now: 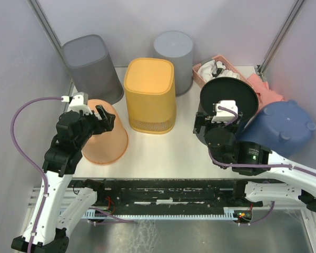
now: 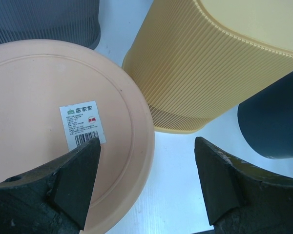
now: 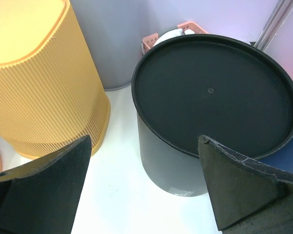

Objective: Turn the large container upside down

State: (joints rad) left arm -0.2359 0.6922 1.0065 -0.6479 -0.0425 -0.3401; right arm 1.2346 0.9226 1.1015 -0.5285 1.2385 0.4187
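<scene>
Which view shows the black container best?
Right wrist: the black container sits centre frame, its round top nearly whole. In top external the right arm covers part of it; left wrist catches only a side sliver.

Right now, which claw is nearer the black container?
Right. The right claw sits just on the near side of the black container; the left claw is well away, over the peach bucket.

Robot lab cell: plain partition walls (image 1: 126, 21), alu frame post (image 1: 46, 26), white table (image 1: 163, 153).
</scene>
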